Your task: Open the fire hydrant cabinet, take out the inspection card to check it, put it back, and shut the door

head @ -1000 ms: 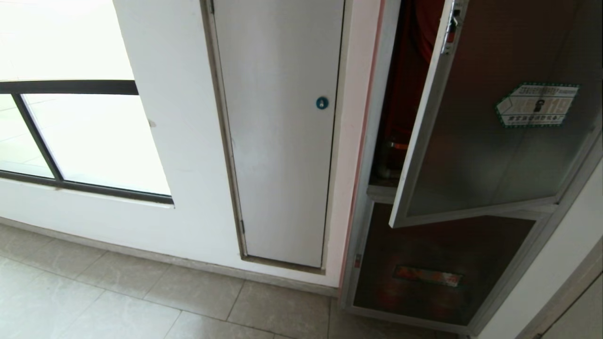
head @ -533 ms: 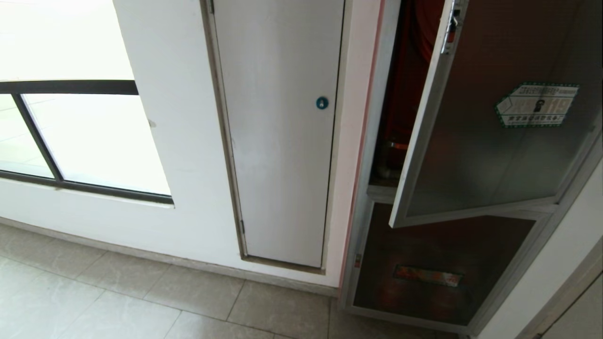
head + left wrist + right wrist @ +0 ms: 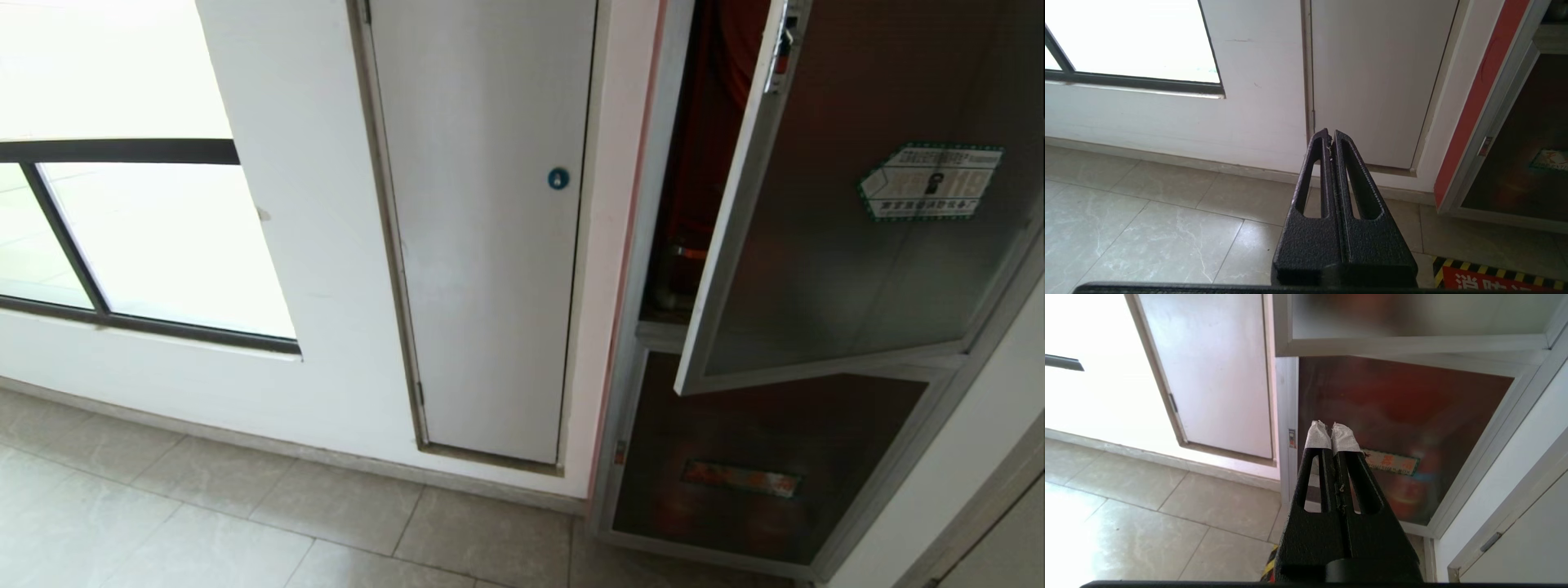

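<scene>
The fire hydrant cabinet [image 3: 645, 335] stands at the right with its silver frame and red inside showing through a gap. Its door [image 3: 849, 269], dark glass with a green-white sticker [image 3: 931, 181], hangs partly open; a small silver latch [image 3: 782, 45] sits at its free edge. The inspection card is out of view. Neither arm shows in the head view. My right gripper [image 3: 1332, 428] is shut and empty, low before the lower dark panel [image 3: 1404, 416], with the door's bottom rail [image 3: 1412, 345] above it. My left gripper [image 3: 1330, 136] is shut and empty, pointing at the white door's foot.
A plain white narrow door [image 3: 490, 229] with a round blue lock [image 3: 558, 178] is left of the cabinet. A window [image 3: 147, 245] is farther left. Grey floor tiles [image 3: 245, 523] lie below. A yellow-black floor marking [image 3: 1494, 275] lies near the left gripper.
</scene>
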Robot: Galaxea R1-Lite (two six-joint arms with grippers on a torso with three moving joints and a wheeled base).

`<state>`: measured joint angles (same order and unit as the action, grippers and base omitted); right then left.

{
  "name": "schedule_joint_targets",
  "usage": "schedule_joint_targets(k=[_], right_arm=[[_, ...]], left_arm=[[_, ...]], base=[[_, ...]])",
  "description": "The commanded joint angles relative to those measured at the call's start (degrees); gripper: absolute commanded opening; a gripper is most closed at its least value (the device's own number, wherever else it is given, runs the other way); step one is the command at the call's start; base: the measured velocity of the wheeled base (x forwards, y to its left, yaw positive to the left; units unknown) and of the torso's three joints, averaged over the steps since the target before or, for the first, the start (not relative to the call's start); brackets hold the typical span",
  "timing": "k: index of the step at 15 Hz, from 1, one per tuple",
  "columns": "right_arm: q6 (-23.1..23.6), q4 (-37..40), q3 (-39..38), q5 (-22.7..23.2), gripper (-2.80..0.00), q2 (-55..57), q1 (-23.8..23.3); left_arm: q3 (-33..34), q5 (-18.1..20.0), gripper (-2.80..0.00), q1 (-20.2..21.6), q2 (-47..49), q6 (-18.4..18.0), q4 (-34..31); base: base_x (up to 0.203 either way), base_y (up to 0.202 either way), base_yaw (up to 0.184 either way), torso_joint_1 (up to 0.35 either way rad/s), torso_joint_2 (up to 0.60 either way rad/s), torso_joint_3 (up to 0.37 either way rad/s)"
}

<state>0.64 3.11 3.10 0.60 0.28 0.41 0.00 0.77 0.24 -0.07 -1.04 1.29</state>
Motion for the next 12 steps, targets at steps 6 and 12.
schedule_joint_targets(k=[6,12], right_arm=[[0.14,-1.96,13.15,5.79,-2.8,20.79,0.36],[1.29,-9.81,27.14,19.16,-2.8,50.33,0.94]], left_arm=[[0.44,0.02,-2.8,0.02,0.07,-0.02,0.03],[0.44,0.02,-2.8,0.02,0.07,-0.02,0.03]], base=[[0.0,0.0,0.0,0.0,0.0,0.0],[0.0,0.0,0.0,0.0,0.0,0.0]])
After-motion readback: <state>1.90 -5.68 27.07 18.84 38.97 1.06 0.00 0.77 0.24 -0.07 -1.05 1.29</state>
